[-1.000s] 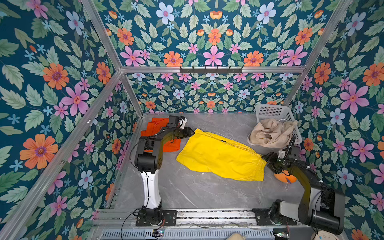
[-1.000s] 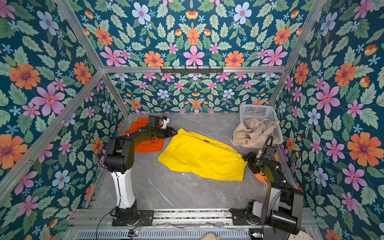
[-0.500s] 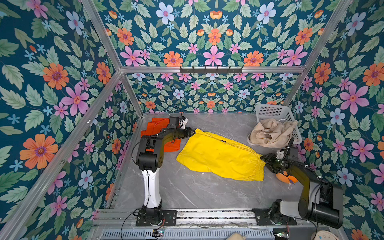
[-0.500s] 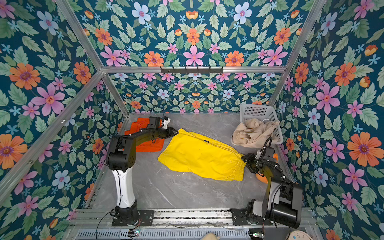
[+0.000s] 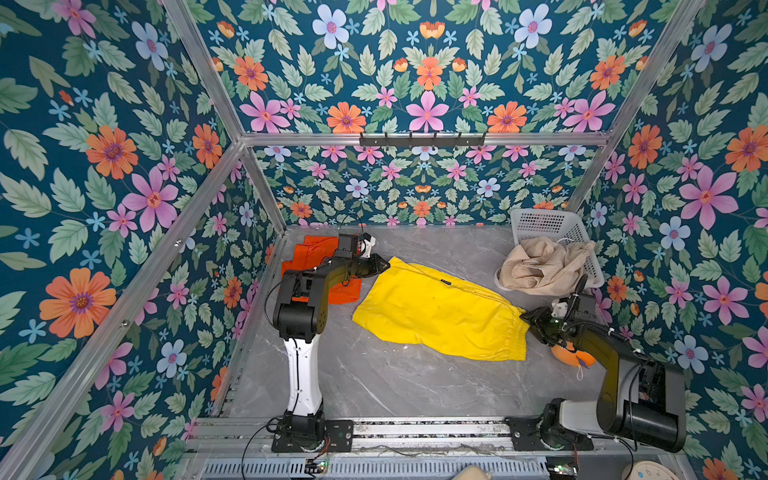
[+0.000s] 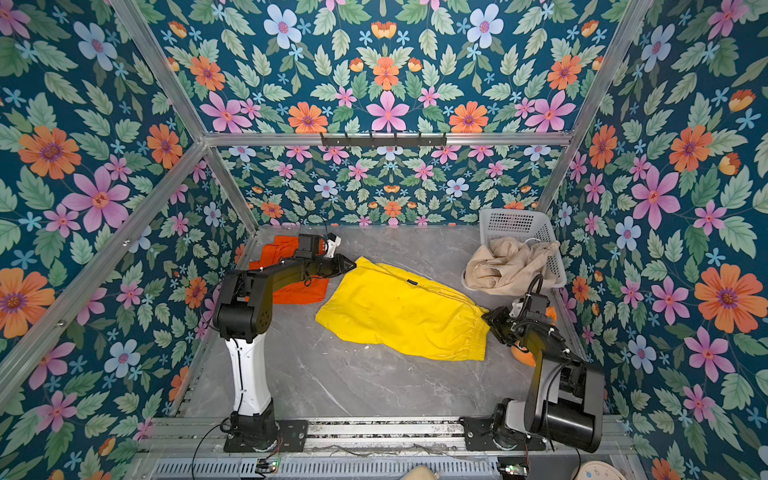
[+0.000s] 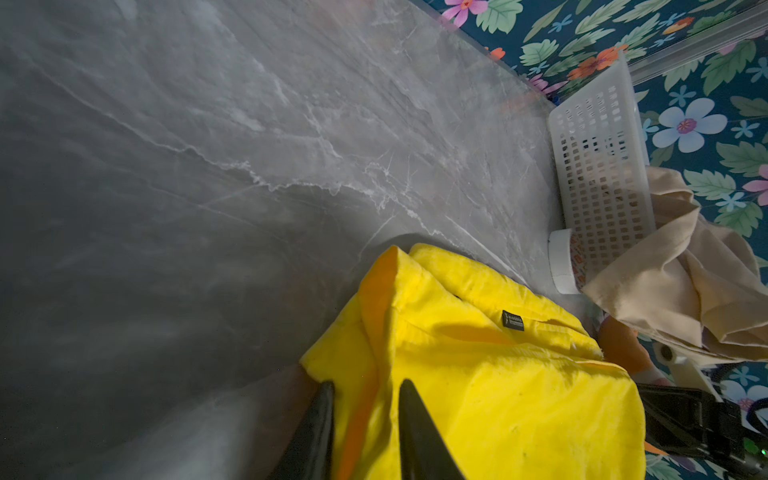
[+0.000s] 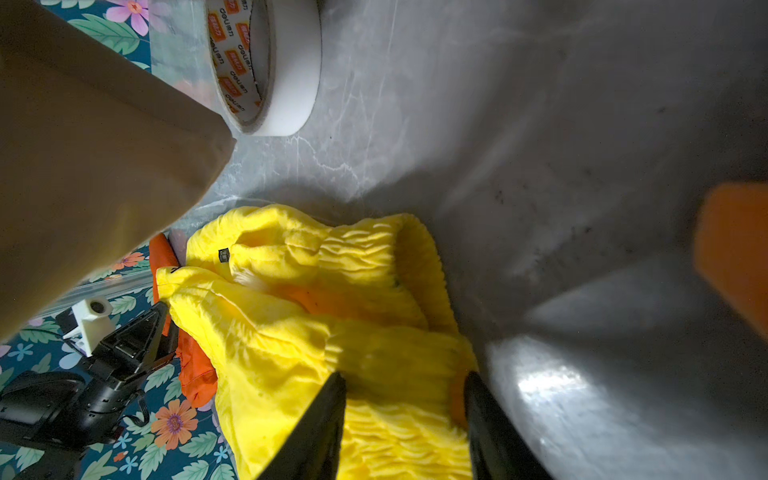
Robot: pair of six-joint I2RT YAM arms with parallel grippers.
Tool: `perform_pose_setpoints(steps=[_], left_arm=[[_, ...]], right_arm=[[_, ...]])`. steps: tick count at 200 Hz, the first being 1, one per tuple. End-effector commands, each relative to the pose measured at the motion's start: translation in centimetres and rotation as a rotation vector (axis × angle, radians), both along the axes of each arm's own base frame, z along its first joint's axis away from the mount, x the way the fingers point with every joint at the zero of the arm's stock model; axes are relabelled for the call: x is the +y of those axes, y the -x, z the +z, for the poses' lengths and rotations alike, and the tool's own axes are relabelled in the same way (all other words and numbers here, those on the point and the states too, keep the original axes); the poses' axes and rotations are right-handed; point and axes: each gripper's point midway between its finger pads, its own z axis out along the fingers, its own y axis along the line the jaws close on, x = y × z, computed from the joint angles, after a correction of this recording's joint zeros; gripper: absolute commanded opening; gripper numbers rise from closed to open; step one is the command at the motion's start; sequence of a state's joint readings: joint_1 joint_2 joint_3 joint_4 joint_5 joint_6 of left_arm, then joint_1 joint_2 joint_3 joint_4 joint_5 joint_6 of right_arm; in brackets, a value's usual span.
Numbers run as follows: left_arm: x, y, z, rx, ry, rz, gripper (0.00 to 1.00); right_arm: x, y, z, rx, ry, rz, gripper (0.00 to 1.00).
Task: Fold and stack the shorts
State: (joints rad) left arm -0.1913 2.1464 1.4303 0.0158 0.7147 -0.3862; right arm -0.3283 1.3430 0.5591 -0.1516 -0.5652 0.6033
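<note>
Top views both show the yellow shorts [image 5: 440,316] flat across the middle of the counter [image 5: 374,386], lying just as they did a second ago. The left claw [image 5: 384,264] sits at the far hem corner and the right claw [image 5: 527,320] at the waistband — both narrower than before.

Left wrist view: fingers [image 7: 320,424] drawn close round a raised fold; whether they bite yet I cannot tell.

Right wrist view: fingers [image 8: 324,415] apart, astride the gathered elastic.

I'd judge both ends are nearly caught — lifting and folding comes next.
</note>
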Motion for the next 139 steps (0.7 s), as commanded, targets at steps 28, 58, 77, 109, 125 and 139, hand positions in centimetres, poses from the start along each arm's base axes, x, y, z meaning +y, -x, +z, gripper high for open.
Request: perform_pose_setpoints(steps=[28,58,77,109,125,139], left_arm=[[-0.6,-0.5,4.5,-0.086,0.066,-0.008,0.01],[-0.5,-0.8,9.7,-0.177,0.105,0.012,0.0],[-0.6,-0.7,12.6,-0.227,0.132,0.016,0.0],[-0.7,-1.4,15.1,-0.268,0.169,0.03,0.01],[-0.7,-2.7,14.8,-0.269,0.166,0.053,0.03],[-0.7,-4.1,13.4,-0.237,0.153,0.078,0.03]], right_arm=[[0.0,-0.2,0.6,-0.02,0.001,-0.004,0.24],[-0.2,-0.4,2.1,-0.051,0.02,-0.01,0.1],[-0.4,-0.5,3.2,-0.076,0.034,-0.016,0.05],[-0.6,-0.8,4.5,-0.11,0.049,-0.023,0.01],[-0.6,-1.0,4.4,-0.105,0.047,-0.018,0.01],[-0.5,-1.1,4.1,-0.097,0.038,-0.012,0.0]])
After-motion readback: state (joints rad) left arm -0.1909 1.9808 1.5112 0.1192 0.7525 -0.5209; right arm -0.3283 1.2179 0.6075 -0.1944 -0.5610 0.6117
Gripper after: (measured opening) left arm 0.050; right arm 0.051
